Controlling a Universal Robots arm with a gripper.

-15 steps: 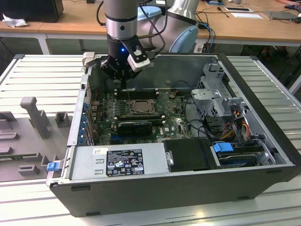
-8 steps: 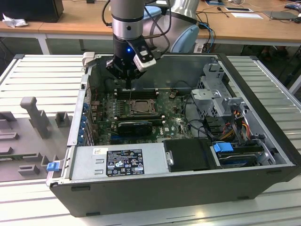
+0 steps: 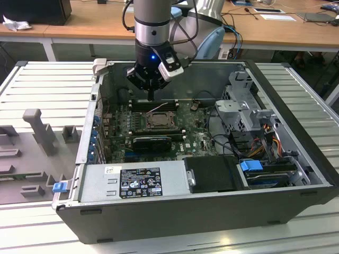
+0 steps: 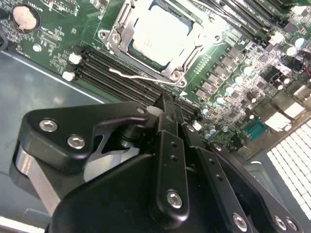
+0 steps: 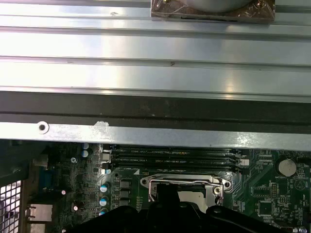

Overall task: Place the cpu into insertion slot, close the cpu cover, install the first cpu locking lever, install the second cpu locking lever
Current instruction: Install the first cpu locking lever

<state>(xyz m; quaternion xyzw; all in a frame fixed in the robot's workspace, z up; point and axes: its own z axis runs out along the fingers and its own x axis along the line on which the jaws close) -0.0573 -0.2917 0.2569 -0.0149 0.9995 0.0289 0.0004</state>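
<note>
The pincer [image 3: 151, 96] hangs inside the open case [image 3: 296, 106], above the memory slots [image 4: 121, 80] at the board's far edge; its fingers look pressed together on nothing. Just beyond, the cpu [image 4: 158, 31] lies in the slot [image 4: 163, 36], with the cover [image 4: 197, 51] down around it. One wire lever [image 4: 133, 75] stands loose beside the frame. It is thin and springy, I judge; best pushed near its hooked end.

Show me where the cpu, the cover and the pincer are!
cpu [image 4: 158, 31]: second wrist view, middle of its pale metal face.
cover [image 4: 194, 48]: second wrist view, a side bar of the silver frame around the cpu.
pincer [image 3: 151, 95]: exterior view, tip of its dark fingers above the board.
</note>
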